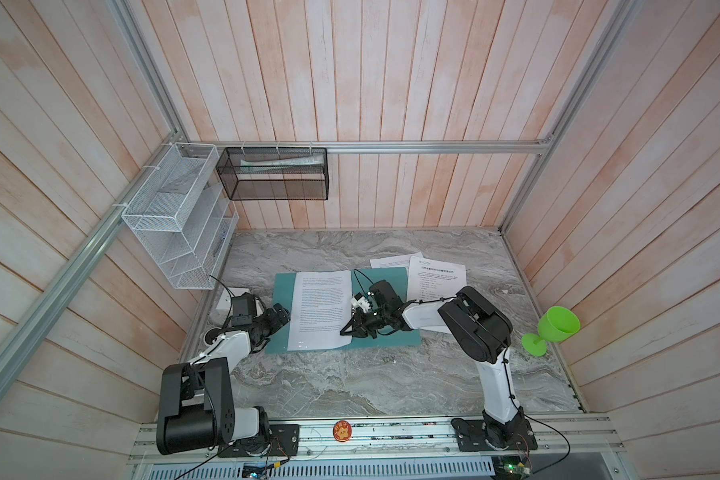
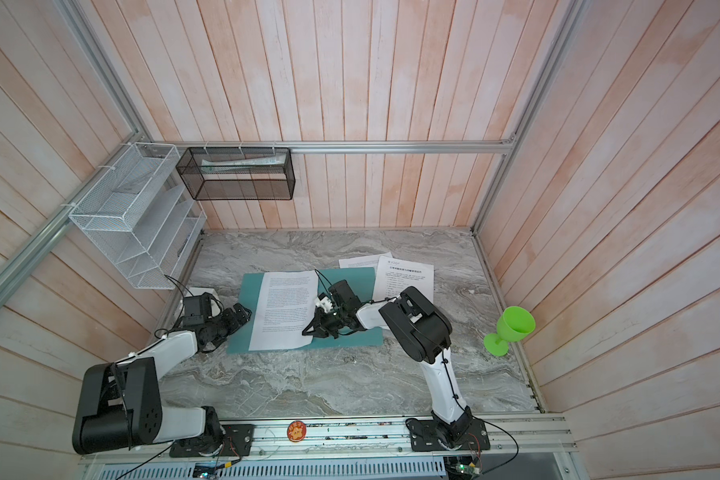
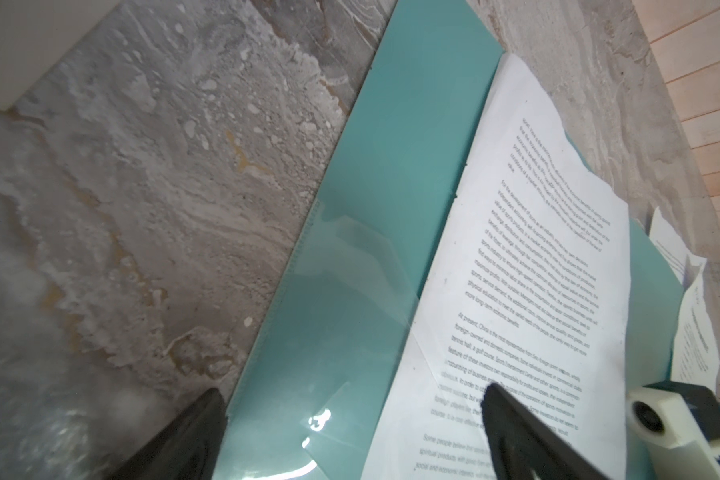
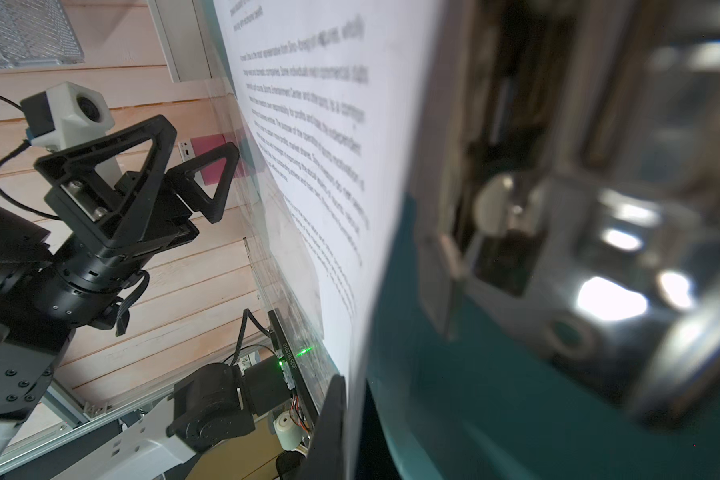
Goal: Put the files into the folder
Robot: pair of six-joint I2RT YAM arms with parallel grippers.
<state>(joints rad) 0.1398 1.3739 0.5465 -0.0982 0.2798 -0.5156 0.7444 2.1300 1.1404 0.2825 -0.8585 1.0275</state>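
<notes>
The right tool (image 1: 346, 331) is clenched on the text sheet (image 1: 323, 307). It pinches the long edge that faces its own arm, close to the sheet's near corner. In the right wrist view that edge rises beside one black finger, lifted a little off the folder (image 1: 391, 338).

The folder lies open and flat on the marble surface (image 1: 371, 382), under both the text sheet and this tool. The sheet covers the half farther from the tool's arm. Right beside the tool, along the folder's middle, sits a metal clip (image 4: 558, 249), blurred in the right wrist view.

The left tool (image 1: 279, 320) is released, jaws wide, and it hangs over the folder's opposite edge. In the left wrist view one finger is at the folder's outer edge and the other over the sheet's printed lines, with a clear pocket (image 3: 350, 270) on the folder between them.

Behind the right tool, past its wrist, two more papers lie on the surface at the folder's far corner — the heading sheet (image 1: 437, 276) on top, overlapping a plain sheet (image 1: 391, 262). Both touch the folder.
</notes>
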